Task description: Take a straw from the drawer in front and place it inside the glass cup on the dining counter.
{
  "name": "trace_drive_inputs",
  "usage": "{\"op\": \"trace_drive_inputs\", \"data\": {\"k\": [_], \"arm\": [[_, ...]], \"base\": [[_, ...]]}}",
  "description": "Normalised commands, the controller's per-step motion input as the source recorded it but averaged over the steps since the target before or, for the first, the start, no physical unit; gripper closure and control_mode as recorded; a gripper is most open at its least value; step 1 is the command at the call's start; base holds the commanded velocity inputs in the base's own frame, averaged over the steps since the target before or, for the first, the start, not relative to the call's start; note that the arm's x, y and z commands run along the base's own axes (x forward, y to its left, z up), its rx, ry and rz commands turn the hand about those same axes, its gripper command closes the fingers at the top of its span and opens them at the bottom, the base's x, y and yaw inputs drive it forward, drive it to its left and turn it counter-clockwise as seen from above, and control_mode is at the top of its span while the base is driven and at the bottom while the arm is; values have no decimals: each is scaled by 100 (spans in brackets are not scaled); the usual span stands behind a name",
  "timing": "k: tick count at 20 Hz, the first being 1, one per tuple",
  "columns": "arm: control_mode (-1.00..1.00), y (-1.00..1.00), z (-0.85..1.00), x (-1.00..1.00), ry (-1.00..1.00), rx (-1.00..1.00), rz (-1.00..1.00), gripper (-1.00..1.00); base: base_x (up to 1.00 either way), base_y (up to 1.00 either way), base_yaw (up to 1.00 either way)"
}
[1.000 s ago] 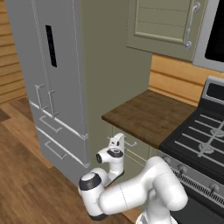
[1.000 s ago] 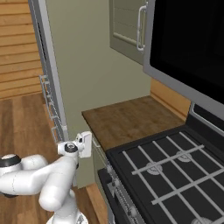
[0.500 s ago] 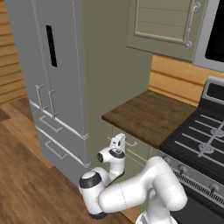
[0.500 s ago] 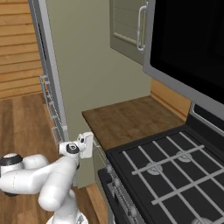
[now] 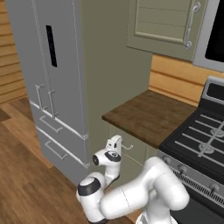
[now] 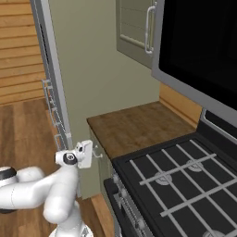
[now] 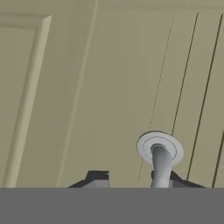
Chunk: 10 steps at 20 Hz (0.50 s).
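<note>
Right at one sage-green drawer (image 7: 87,87), one gripper (image 7: 133,179) by its single silver handle (image 7: 160,164); grip state unclear, two fingertips (image 7: 97,178) visible.

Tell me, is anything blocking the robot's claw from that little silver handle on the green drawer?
Nothing visible does. The gripper is right up against the drawer, with the handle post rising beside its right fingertip.

The drawer (image 7: 100,87) has a matt, smooth sage-green painted front with a raised frame. Its handle (image 7: 160,164) looks like brushed silver metal, with a pale round base plate. The countertop (image 5: 153,114) is dark brown wood with visible grain. The fridge (image 5: 48,74) is smooth grey metal. The floor (image 5: 26,175) is wood planks.
</note>
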Motion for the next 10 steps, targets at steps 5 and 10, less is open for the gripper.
{"op": "trace_drive_inputs", "data": {"k": [5,10], "arm": [[-100,71,0,-53,1,0,0,100],[-100,88,-3,-56,11,1,0,100]], "base": [[0,0,0],[0,0,0]]}}
